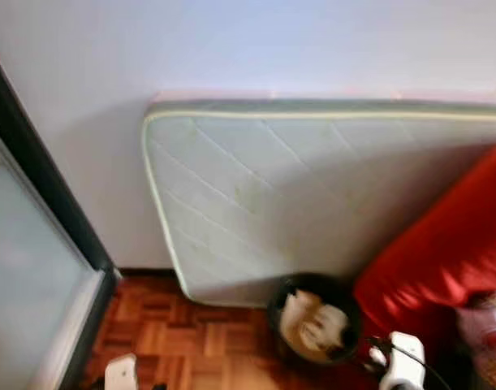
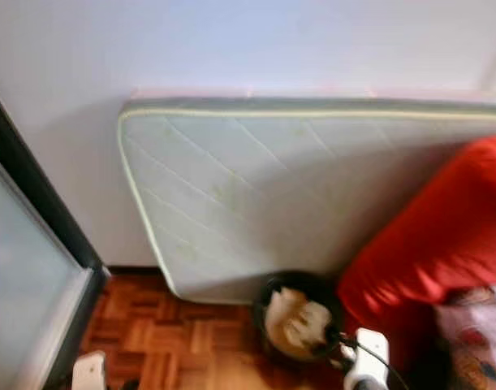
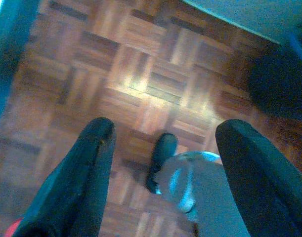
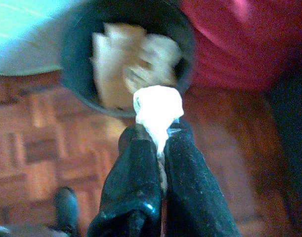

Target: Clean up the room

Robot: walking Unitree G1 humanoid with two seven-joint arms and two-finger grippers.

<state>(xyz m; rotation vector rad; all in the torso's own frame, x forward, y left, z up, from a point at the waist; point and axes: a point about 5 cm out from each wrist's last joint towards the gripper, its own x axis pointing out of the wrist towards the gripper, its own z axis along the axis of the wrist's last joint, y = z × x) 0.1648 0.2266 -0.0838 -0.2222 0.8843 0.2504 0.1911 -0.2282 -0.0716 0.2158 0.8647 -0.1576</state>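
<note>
A black round bin [image 1: 312, 279] stands on the parquet floor against a leaning mattress, with crumpled paper [image 1: 312, 325] inside. My right gripper [image 4: 158, 136] is shut on a white crumpled tissue [image 4: 158, 108], which sticks out past the fingertips. It hangs just short of the bin's rim [image 4: 74, 64], on the side nearest me. The right wrist [image 1: 402, 361] shows at the bottom right of the head view, beside the bin. My left gripper [image 3: 165, 127] is open over bare floor and holds nothing.
A pale quilted mattress [image 1: 296, 187] leans on the white wall. A red sofa or cover [image 1: 442, 252] crowds the right of the bin. A dark-framed glass door [image 1: 28, 276] stands on the left. Parquet floor [image 1: 191, 341] lies between the door and the bin.
</note>
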